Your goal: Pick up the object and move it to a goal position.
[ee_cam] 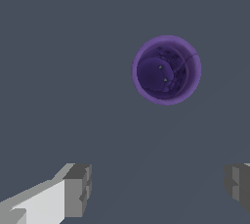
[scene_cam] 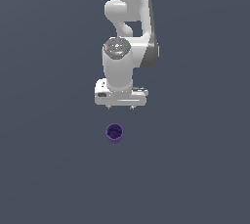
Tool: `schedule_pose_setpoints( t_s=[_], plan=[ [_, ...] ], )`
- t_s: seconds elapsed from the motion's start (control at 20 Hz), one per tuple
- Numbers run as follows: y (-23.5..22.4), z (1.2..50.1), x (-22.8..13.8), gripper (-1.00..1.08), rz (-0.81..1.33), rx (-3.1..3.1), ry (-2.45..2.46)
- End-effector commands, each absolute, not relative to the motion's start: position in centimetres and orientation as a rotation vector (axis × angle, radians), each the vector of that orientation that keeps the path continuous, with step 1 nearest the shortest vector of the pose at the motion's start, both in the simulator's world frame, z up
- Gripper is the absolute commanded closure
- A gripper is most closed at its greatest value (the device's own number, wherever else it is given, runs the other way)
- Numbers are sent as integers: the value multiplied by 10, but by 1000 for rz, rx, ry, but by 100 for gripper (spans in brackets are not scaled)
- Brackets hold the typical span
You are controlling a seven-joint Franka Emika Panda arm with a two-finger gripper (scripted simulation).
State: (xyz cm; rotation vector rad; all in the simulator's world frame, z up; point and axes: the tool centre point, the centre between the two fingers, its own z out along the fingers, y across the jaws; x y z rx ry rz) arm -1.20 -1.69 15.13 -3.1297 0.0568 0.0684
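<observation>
1. At the exterior view's left nothing but the bare grey floor (scene_cam: 44, 169) is shown; no marker for a goal position is seen in either view.

2. At the centre of the exterior view, the white arm (scene_cam: 128, 27) is seen hanging down from the top edge, with the gripper (scene_cam: 120, 107) held above the floor and clear of everything below it.

3. Just below the gripper in that picture, and a little toward the exterior view's left of its middle, the purple cup (scene_cam: 114, 133) is found standing upright on the floor, its hollow mouth turned up. It is not touched by anything.

4. In the wrist view, the fingers (ee_cam: 78, 189) are shown spread wide apart, with nothing held between them; one grey pad is seen at each side of the picture and open floor lies between.

5. The cup (ee_cam: 166, 70) is shown in the wrist view from straight above as a round ring, so its long axis is judged to run vertically, in line with the gripper's approach.

6. The cup is seen lying outside the gap between the fingers, offset forward of the line joining them and nearer to one pad than the other. A sideways shift to centre the gap over the cup is judged to be needed before any descent and closing.
</observation>
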Motion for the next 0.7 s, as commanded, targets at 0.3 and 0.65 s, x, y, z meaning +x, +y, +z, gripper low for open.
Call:
schedule_pose_setpoints(
  t_s=[0.3,0.65],
  plan=[
    [-1,156,-11,-20,69,-3128,12],
    [-1,156,-9,-20,73,-3128,-12]
  ],
)
